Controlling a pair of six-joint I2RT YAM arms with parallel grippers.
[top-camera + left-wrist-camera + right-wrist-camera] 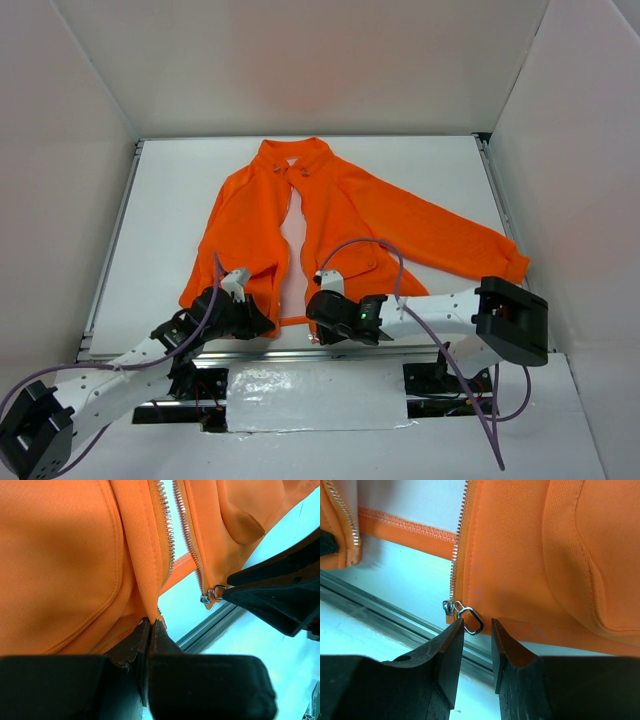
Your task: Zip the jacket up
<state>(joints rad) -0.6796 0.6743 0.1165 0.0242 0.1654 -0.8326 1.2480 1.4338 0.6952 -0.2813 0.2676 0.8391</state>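
Observation:
The orange jacket (340, 215) lies flat on the white table, collar far, hem toward the arms, its front open. My left gripper (264, 322) is shut on the bottom corner of the jacket's left front panel (145, 600), right beside its zipper teeth (165, 525). My right gripper (476, 626) is open at the bottom of the right front panel (520, 555). The silver ring pull (470, 620) of the zipper slider (448, 607) sits at its fingertips, against the left finger (451, 635). The slider also shows in the left wrist view (210, 595).
A metal rail (395, 615) runs along the table's near edge just under the hem. The back hem (405, 530) spans the gap between the panels. The right sleeve (460, 245) stretches toward the right wall. White walls enclose the table.

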